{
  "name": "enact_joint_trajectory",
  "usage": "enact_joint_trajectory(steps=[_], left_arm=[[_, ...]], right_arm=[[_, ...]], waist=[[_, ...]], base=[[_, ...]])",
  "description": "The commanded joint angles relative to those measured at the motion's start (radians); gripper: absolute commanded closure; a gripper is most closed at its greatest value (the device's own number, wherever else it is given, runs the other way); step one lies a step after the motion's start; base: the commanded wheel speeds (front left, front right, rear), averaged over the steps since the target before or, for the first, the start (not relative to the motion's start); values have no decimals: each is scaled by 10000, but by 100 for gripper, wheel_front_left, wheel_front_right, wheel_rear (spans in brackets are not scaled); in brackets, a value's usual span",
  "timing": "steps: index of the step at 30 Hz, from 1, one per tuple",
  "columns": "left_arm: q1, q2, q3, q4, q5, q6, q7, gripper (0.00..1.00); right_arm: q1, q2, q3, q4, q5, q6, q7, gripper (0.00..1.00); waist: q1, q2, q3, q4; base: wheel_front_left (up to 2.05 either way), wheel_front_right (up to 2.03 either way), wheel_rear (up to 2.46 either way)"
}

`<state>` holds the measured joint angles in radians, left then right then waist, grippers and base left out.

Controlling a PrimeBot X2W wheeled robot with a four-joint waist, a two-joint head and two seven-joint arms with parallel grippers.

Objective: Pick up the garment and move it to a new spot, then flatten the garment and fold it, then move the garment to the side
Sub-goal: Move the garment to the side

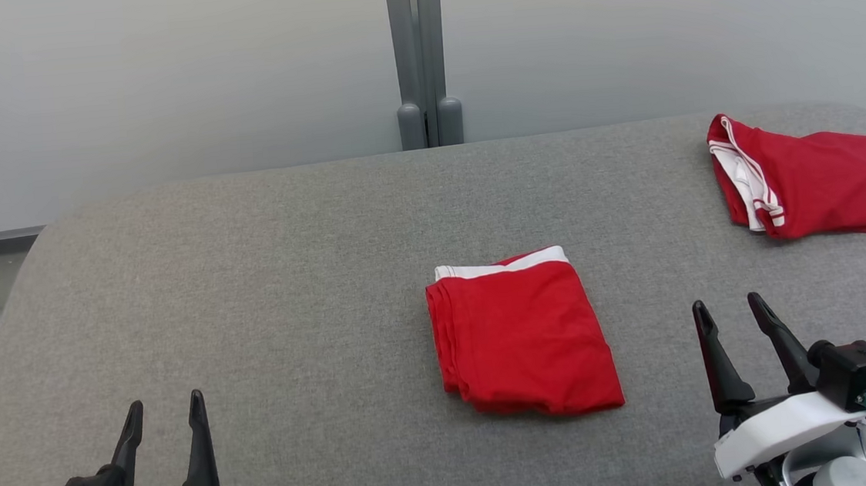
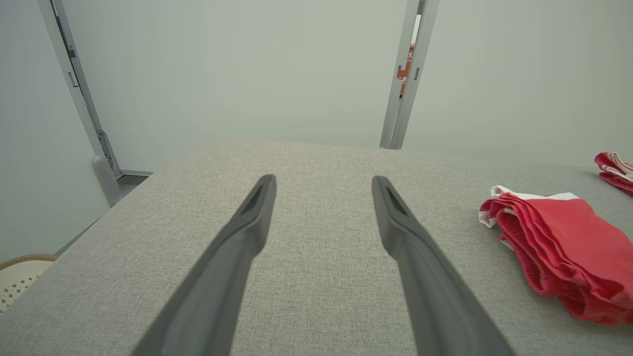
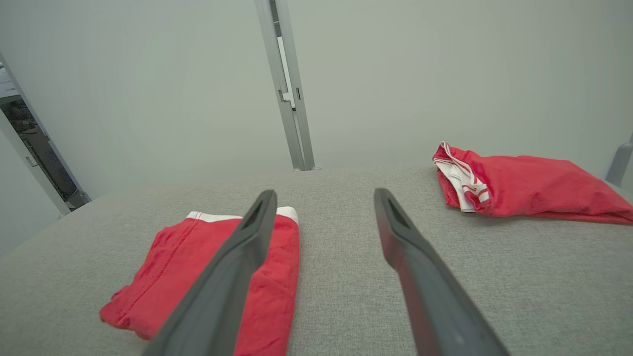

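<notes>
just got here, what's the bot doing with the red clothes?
Nothing is held right now. The left gripper and right gripper both hover open over the grey table. The folded red shorts lie mid-table between them, white waistband at the far edge. A second red garment, loosely bunched, lies at the far right.

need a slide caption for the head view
Folded red garment lies on the grey table, a second red garment at its far right; left hand and right hand open, empty.

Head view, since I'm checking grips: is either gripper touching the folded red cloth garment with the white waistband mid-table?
No: the folded red cloth garment lies apart from the open left gripper and open right gripper.
</notes>
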<state>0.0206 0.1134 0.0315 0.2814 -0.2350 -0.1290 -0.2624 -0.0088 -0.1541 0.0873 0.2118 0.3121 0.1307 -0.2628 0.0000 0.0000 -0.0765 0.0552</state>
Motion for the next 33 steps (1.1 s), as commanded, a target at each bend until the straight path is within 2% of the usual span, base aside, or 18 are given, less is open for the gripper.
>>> enact_joint_trajectory(steps=[1, 26, 33], left_arm=[[73, 102, -16, -37, -12, -24, -29, 0], [174, 130, 4, 7, 263, 73, -29, 0], [47, 90, -92, 39, 316, 76, -29, 0]], right_arm=[[46, 2, 18, 39, -52, 1, -24, 0], [30, -21, -24, 251, -356, 1, -24, 0], [-620, -130, 237, 736, -493, 1, -24, 0]], waist=[[0, 0, -7, 0], [0, 0, 15, 55], [0, 0, 168, 231]], base=[[0, 0, 0], [0, 0, 0], [0, 0, 0]])
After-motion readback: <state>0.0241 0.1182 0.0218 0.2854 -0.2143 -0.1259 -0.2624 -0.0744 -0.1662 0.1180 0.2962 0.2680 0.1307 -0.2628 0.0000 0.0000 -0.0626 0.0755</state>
